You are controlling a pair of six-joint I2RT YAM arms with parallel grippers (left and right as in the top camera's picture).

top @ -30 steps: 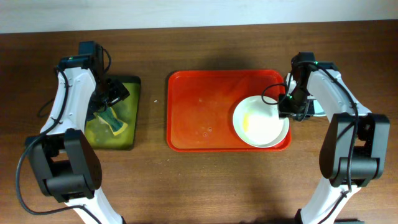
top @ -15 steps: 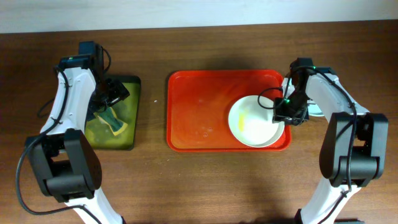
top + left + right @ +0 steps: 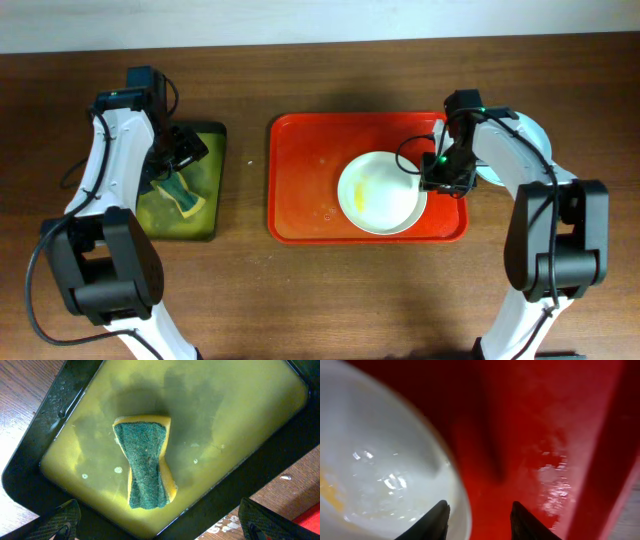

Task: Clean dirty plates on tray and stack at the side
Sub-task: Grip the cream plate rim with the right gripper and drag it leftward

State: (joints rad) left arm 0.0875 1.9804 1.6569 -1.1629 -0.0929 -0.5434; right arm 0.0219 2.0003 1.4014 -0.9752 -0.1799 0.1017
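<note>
Right wrist view: the right gripper straddles the rim of the creamy white plate, one finger over the plate and one over the red tray. Whether it is clamped cannot be told. The plate lies on the tray, its yellow smear uncleaned. The left gripper, spread wide, hangs over the sponge. Judgement: plate positioning is in hand, and the next move calls for picking up the sponge. Only the overhead view shows the pale plate beyond the tray.

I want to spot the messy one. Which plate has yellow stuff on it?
The creamy white plate on the red tray: it has a yellow smear. The pale blue plate sits off the tray, mostly hidden by the right arm.
</note>
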